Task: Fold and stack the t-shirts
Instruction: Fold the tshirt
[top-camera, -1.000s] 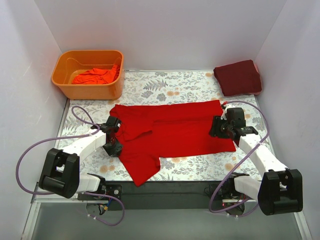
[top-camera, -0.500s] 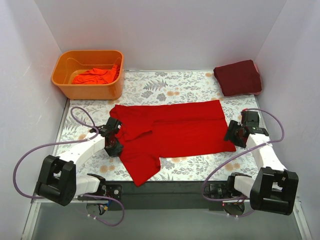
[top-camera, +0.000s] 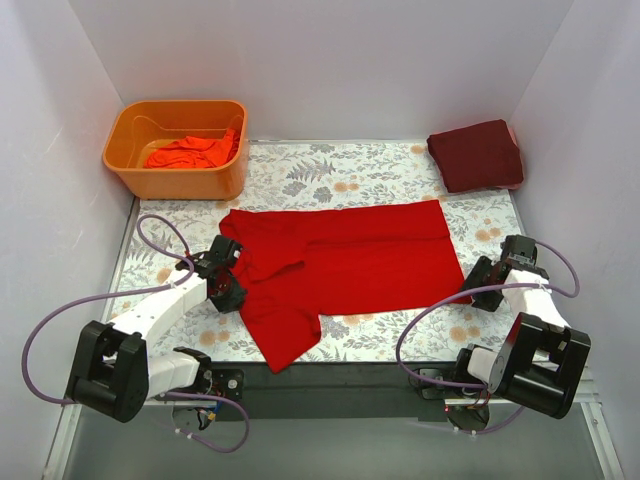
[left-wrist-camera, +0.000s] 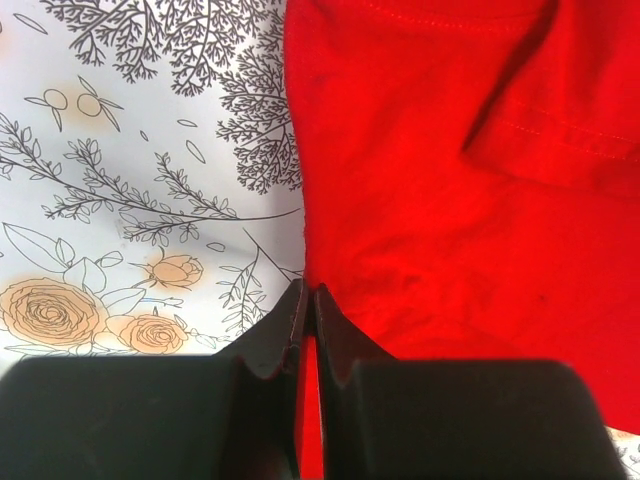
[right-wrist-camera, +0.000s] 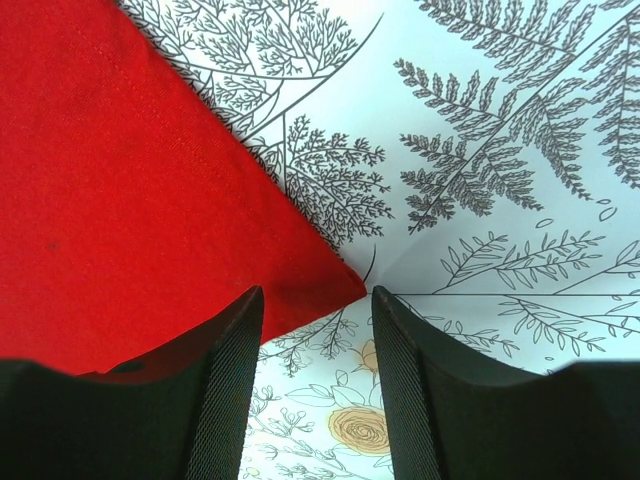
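Left gripper (left-wrist-camera: 308, 296) pinched shut on bright red t-shirt (top-camera: 360, 265) edge; right gripper (right-wrist-camera: 315, 300) half-open astride hem corner; best close squarely on corner before lifting.

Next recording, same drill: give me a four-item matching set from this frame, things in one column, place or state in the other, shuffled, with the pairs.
Column one
1. bright red t-shirt
2. maroon t-shirt
3. orange tub
4. right gripper

Column two
A. jaws apart, over a corner of red cloth
B. spread out flat in the middle
C. folded, at the far right corner
D. at the far left, with orange-red cloth crumpled inside

Pairs: 1-B, 2-C, 3-D, 4-A
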